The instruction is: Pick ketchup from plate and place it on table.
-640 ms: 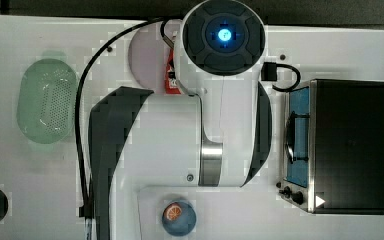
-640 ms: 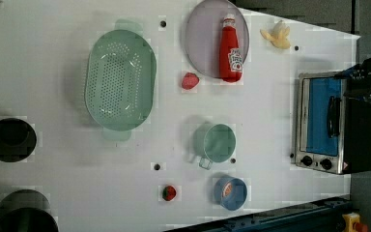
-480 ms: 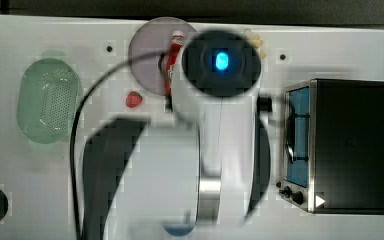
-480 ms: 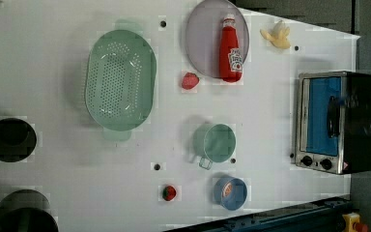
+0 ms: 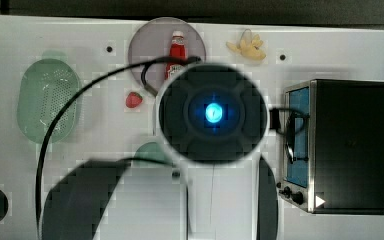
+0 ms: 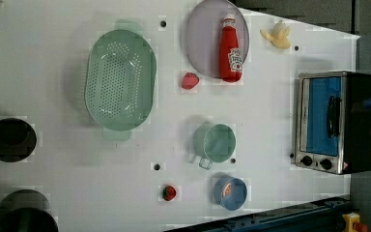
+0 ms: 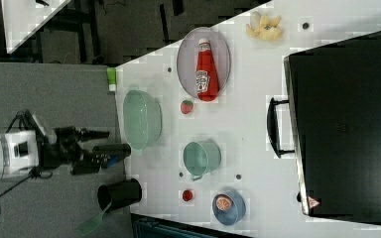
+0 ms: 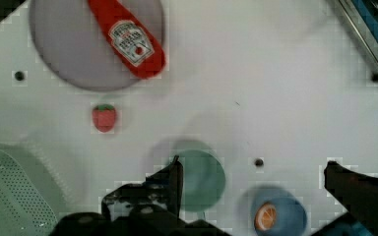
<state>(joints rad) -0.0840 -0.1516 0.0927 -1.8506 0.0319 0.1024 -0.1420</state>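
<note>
Since the earlier top view, the arm's round head had slid away from the plate [image 5: 150, 45] toward the middle of the table [image 5: 100, 125], uncovering most of the ketchup [image 5: 176, 52]. In the wrist view the gripper [image 8: 253, 172] hung above the tabletop with its two dark fingers [image 8: 174, 177] spread wide apart and nothing between them. Under that gap lay the green cup [image 8: 202, 179] and the small blue bowl [image 8: 278, 216]. The ketchup [image 8: 128, 37] lay well apart from the fingers, flat on the plate [image 8: 64, 44], its base reaching over the plate's rim. A strawberry [image 8: 104, 117] sat on the table just off that rim. In the left view the ketchup [image 6: 230, 48] lay lengthwise on the plate's right part, cap toward the table's far edge, with the green colander [image 6: 121, 79] to the left view's left, the banana [image 6: 276, 36] beyond and the toaster oven [image 6: 335, 121] at the right.
</note>
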